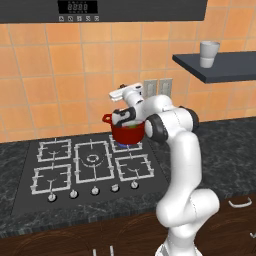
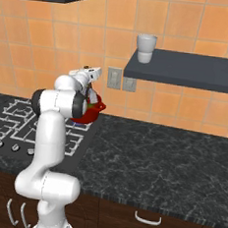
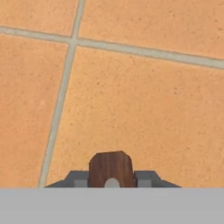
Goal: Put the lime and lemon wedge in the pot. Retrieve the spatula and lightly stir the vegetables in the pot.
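In the hand view the gripper sits at the bottom edge with its two grey fingertips pressed against either side of a brown wooden handle — the spatula, seen end-on, clamped between them. Behind it that camera takes in the orange wall tiles with their pale grout lines.

The left base view gives what the hand camera cannot: the white arm rises from the lower right, bends over the black hob and ends at the wrist just above the pot. The red pot stands on the rear right burner, one loop handle showing on its left side, and a bit of green shows at its rim; whether that is the lime or the lemon wedge cannot be told at this size. The spatula's blade is hidden here behind the hand.

From the right base view the arm's elbow covers most of the pot, leaving its right side and one handle; a green speck shows beside the wrist. Farther back, a pale cup stands on the dark wall shelf — well apart from the pot — with a double outlet on the tiles below the shelf's left end.
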